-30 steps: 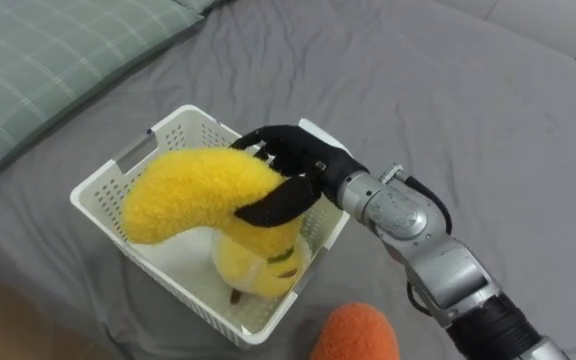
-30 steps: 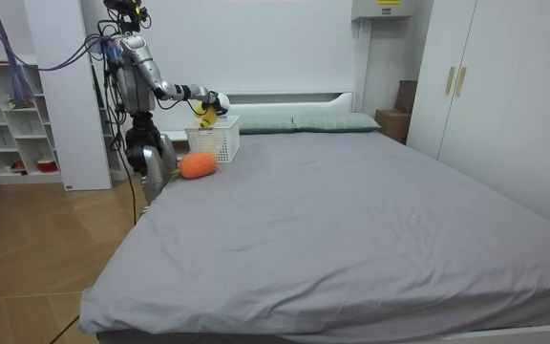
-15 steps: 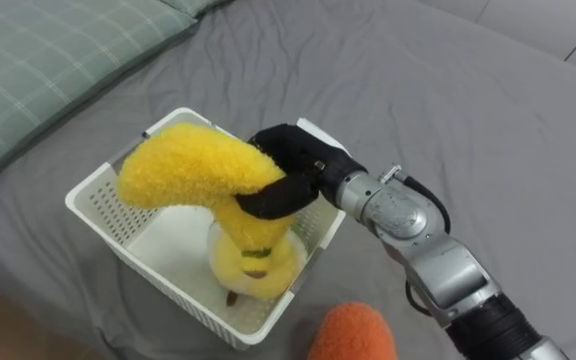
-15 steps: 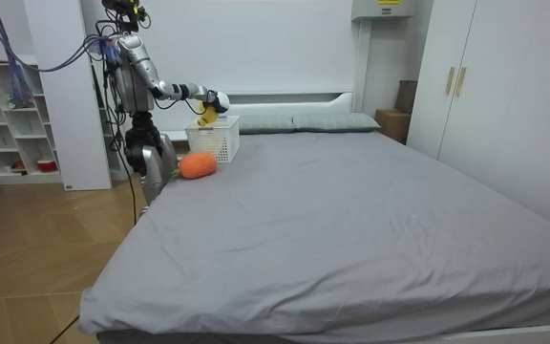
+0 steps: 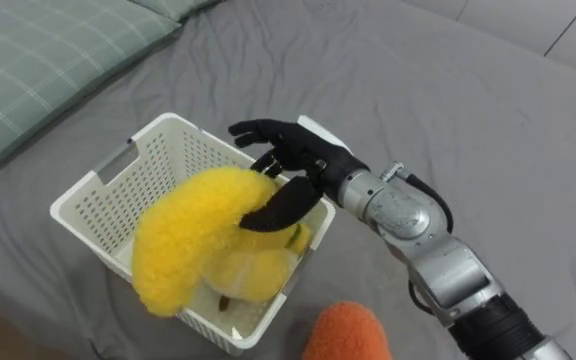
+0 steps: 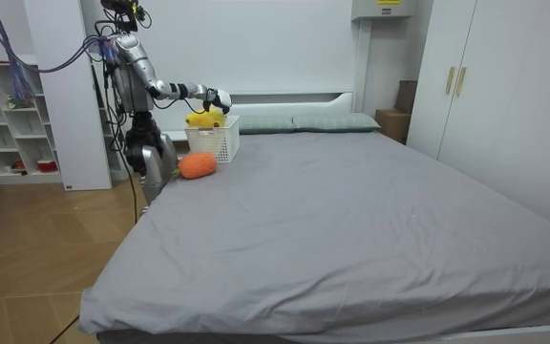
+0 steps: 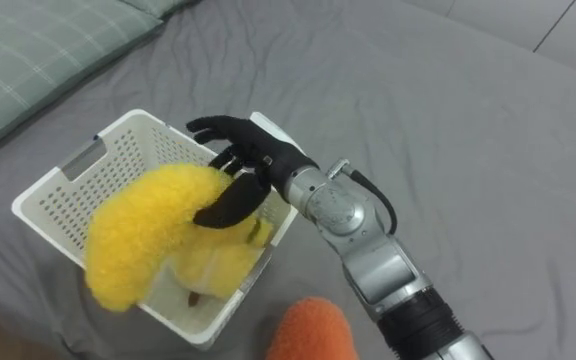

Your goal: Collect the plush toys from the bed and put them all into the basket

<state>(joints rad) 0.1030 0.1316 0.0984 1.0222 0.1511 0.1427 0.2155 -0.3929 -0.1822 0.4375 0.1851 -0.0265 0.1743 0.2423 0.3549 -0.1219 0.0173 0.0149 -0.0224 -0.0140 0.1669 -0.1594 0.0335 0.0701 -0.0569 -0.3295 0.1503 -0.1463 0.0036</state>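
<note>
Step in hand: dropping the yellow plush toy (image 5: 193,235) into the white basket (image 5: 93,190). Looks nearly done. The toy sits mostly inside the basket, below and ahead of the fingers (image 5: 253,130), but its long fuzzy end hangs over the rim on the side away from the fingers, so it could tip out.

To do it well:
- lift the hand straight up so the thumb does not drag the plush along
- keep the palm clear of the basket wall; the basket is light and will likely slide on the bed (image 5: 448,110)
- if the toy's overhang stays, nudge it down with flat fingers before leaving
- next toy is the orange plush toy (image 5: 348,335), lying on the bed beside the forearm, behind the fingers and just beside the basket's near corner

Pose: the right hand (image 5: 303,160) hovers over the basket's right corner, palm turned down and sideways, wrist roughly level, forearm coming in from the lower right. The fingers are spread and fairly straight, gripping nothing. The thumb (image 5: 273,208) points down and forward and lies against the top of the yellow toy, touching but not curled round it.

Green checked pillow (image 5: 38,60) is well beyond the fingertips, past the basket. In the room view the robot stands at the bed's corner by the headboard, arm stretched over the basket.
</note>
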